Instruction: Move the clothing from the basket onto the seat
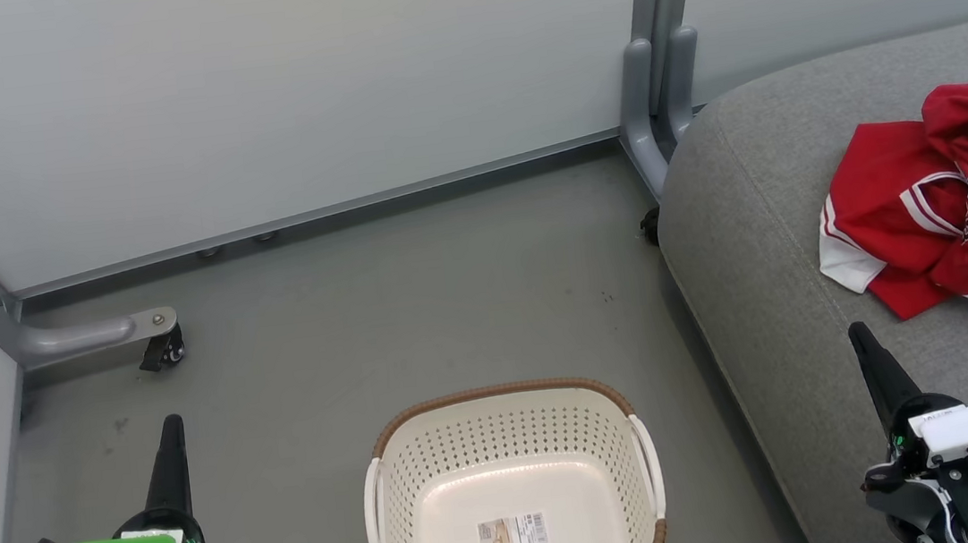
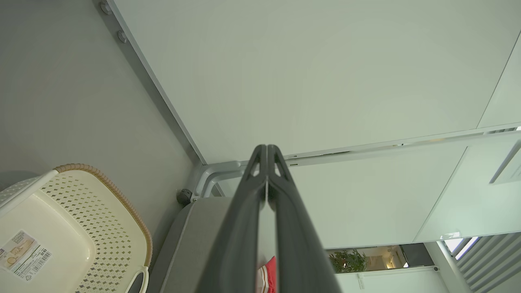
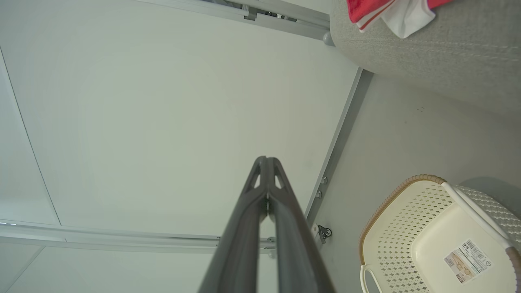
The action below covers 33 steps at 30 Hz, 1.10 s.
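Head view: crumpled red clothing on seat.

Bare floor left of and behind the basket; seat flank close on its right, panel wall beyond.

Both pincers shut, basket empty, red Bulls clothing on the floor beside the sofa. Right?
No: the red Bulls clothing lies on top of the grey seat; the head view shows it. Rest holds: left pincer and right pincer shut, basket empty.
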Tool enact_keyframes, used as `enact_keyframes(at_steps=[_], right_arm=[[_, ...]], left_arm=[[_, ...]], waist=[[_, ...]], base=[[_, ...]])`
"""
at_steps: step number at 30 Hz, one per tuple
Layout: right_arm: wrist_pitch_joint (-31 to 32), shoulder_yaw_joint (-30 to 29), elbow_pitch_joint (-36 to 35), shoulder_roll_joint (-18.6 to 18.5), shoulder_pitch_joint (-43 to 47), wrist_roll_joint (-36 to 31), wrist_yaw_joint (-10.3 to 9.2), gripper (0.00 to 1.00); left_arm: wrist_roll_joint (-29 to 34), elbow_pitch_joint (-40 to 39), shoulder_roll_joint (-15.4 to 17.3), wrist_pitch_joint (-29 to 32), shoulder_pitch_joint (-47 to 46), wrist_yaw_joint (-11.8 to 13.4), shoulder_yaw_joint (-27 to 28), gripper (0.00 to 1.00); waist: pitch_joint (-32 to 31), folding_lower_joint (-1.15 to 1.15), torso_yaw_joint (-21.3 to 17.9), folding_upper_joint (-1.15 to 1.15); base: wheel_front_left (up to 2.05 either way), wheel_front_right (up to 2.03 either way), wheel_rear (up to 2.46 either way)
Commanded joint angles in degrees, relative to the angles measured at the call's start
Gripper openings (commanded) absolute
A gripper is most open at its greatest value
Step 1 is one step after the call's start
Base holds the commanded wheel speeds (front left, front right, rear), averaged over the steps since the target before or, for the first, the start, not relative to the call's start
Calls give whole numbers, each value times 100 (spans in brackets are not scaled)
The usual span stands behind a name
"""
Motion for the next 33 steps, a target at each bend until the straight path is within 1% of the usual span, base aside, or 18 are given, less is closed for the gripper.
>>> enact_keyframes(at_steps=[1,21,33], right_arm=[[36,-35,12,-1,-87,127,-1,0],[262,-158,118,40,-247,879,-1,0],[276,-178,117,50,-239,835,-1,0]], left_arm=[[-131,7,24,33,-138,-36,35,0],[-863,151,-4,260,-351,-57,169,0],[-811,149,-27,283,-332,-57,192,0]], waist=[[7,0,1,13],[96,0,6,16],[97,0,6,16]], base=[[0,0,0],[0,0,0],[0,0,0]])
